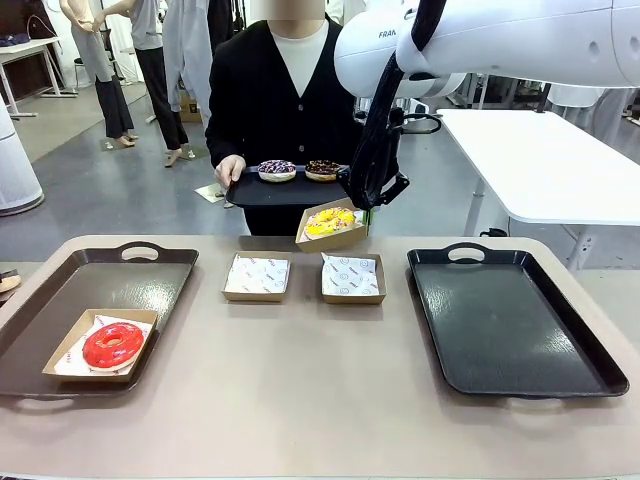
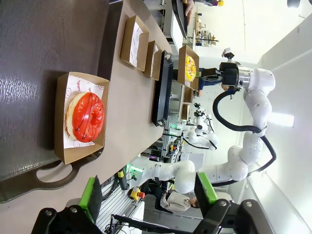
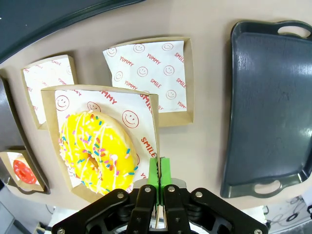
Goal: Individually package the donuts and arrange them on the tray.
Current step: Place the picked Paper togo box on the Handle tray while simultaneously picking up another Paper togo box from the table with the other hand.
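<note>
Over the desk [image 1: 300, 400], right fingers [image 3: 159, 170] clamp the yellow donut [image 3: 97, 151] box [image 1: 330, 243]; next, probably lowering it onto the right tray; left fingers [image 2: 91, 197] gape empty.

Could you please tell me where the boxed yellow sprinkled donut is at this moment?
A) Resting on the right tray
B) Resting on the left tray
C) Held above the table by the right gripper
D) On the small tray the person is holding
C: the right gripper is shut on the rim of the cardboard box carrying the yellow sprinkled donut, and the box hangs clear above the table.
</note>
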`<state>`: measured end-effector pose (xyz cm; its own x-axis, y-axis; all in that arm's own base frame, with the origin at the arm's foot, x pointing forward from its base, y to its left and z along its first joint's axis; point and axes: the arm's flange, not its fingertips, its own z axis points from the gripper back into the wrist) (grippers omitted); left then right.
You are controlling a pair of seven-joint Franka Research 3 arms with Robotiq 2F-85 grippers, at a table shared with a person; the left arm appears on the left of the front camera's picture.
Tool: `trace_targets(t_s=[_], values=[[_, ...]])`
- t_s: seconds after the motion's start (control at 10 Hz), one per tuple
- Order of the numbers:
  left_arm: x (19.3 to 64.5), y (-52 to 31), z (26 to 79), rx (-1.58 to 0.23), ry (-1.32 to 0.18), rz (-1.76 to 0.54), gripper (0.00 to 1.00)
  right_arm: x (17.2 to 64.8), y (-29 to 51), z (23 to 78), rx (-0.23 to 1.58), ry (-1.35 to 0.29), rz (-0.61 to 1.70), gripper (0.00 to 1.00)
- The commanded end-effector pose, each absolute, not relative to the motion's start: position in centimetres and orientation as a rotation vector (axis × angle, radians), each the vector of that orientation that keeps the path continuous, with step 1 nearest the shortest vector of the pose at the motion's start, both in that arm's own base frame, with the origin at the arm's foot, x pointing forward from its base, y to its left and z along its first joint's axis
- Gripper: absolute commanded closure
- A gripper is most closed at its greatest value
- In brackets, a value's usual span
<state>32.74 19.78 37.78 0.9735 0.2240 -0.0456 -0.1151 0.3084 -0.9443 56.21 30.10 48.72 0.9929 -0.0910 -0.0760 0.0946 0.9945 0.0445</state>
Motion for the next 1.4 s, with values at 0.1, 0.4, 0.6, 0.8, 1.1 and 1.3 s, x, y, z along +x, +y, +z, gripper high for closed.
trace_targets(t_s=[0.1, 0.4, 0.6, 0.8, 1.1, 1.3], values=[[32.5, 19.9, 37.8, -1.249, -0.106, 0.22, 0.0, 56.0, 30.0, 48.8, 0.054, 0.07, -0.093, 1.0], [33.9, 17.8, 38.1, -1.173, -0.052, 0.216, 0.0, 55.3, 27.4, 49.5, 0.07, 0.062, 0.053, 0.98], [35.0, 15.1, 41.2, -1.076, -0.065, 0.177, 0.0, 54.3, 23.5, 50.7, 0.124, 0.04, 0.036, 0.98], [35.9, 10.8, 45.6, -0.957, -0.094, 0.131, 0.0, 53.0, 19.0, 51.3, 0.184, 0.034, 0.016, 0.98], [39.2, 3.8, 50.6, -0.768, -0.108, 0.039, 0.0, 51.8, 12.5, 50.1, 0.21, 0.038, 0.016, 0.98], [41.3, -0.4, 52.6, -0.625, -0.122, 0.02, 0.0, 50.3, 8.9, 49.4, 0.178, 0.014, -0.014, 0.98]])
